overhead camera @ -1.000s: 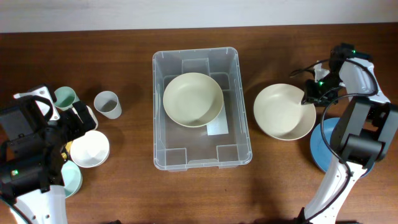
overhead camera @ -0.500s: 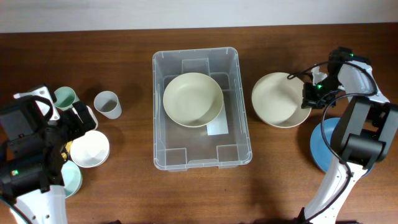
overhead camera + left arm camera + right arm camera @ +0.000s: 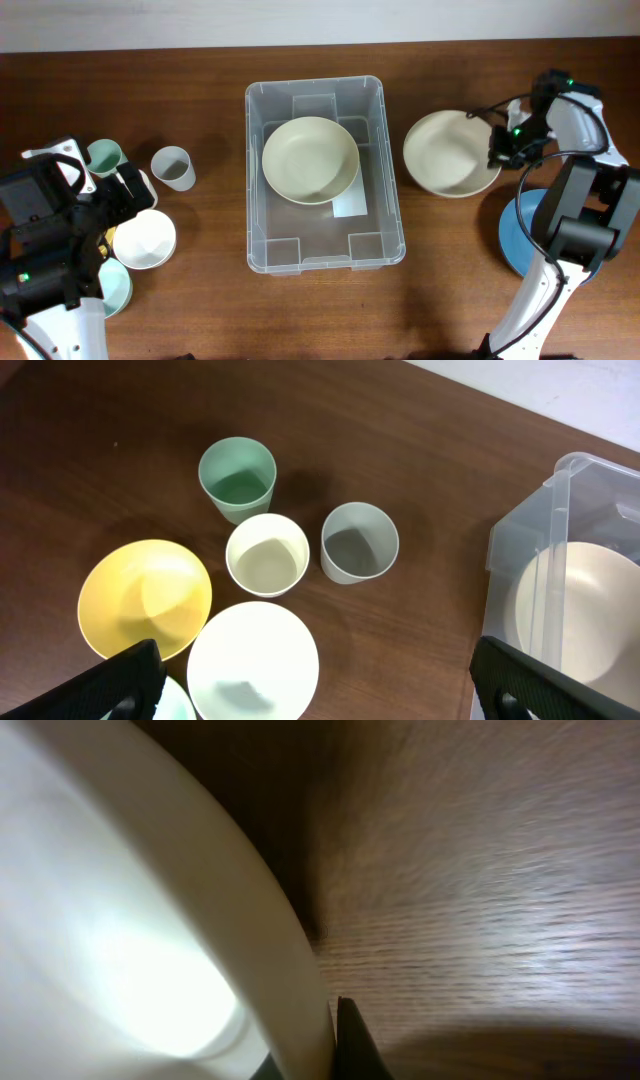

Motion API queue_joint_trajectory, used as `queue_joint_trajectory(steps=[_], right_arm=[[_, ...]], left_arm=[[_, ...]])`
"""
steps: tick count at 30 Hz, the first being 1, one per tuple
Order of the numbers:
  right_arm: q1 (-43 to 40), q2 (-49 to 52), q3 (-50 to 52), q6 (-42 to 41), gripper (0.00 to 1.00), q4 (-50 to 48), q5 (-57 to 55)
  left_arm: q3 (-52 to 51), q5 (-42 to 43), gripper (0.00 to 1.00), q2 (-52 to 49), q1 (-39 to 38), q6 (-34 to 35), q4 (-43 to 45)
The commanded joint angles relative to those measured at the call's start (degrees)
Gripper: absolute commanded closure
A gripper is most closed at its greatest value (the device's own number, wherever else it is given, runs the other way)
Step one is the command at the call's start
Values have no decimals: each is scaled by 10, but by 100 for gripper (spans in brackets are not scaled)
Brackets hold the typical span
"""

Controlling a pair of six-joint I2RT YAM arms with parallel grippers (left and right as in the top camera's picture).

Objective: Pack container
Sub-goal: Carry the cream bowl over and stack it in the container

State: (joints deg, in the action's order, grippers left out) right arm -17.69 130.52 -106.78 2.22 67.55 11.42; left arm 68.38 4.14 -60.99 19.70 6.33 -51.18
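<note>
Since a second ago the right gripper (image 3: 497, 152) has closed onto the right-hand rim of the wide, shallow, glossy cream bowl (image 3: 452, 153). That bowl has drifted from the middle right of the overhead frame toward the upper right, seemingly still on the dark wooden table (image 3: 200, 300). One black finger (image 3: 345, 1042) shows in the wrist view against the bowl's outer wall, so the pinch is thin and on one edge only. The bowl's weight lies away from it, and I judge it could swivel or slip out in transit. Just left, at centre frame, sits the large clear rectangular plastic container (image 3: 249, 200), already holding a similar pale round bowl (image 3: 310, 160). A low pass could knock its right wall, and an off-centre release could leave the bowls cocked. The left gripper (image 3: 315, 665), fingers (image 3: 120, 685) wide apart, hangs empty over small cups (image 3: 265, 555) at far left.
</note>
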Motion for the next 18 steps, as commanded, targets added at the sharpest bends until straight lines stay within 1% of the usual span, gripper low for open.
queue_joint_trajectory(steps=[1,6,10,13,16,18], right_arm=[[1,-58,-71,-28,96,15,-22],[5,-119,-138,-27,96,45,29],[31,-163,-175,-16,96,60,64],[71,-191,-182,-16,96,61,64],[132,-211,-182,-16,96,59,61],[189,-210,-181,-16,96,57,59]], left_arm=[[15,6,0,-1,3,5,1],[15,6,1,-1,3,5,1],[15,6,0,-1,3,5,1],[15,6,0,-1,3,5,1],[15,6,0,-1,3,5,1],[15,6,0,-1,3,5,1]])
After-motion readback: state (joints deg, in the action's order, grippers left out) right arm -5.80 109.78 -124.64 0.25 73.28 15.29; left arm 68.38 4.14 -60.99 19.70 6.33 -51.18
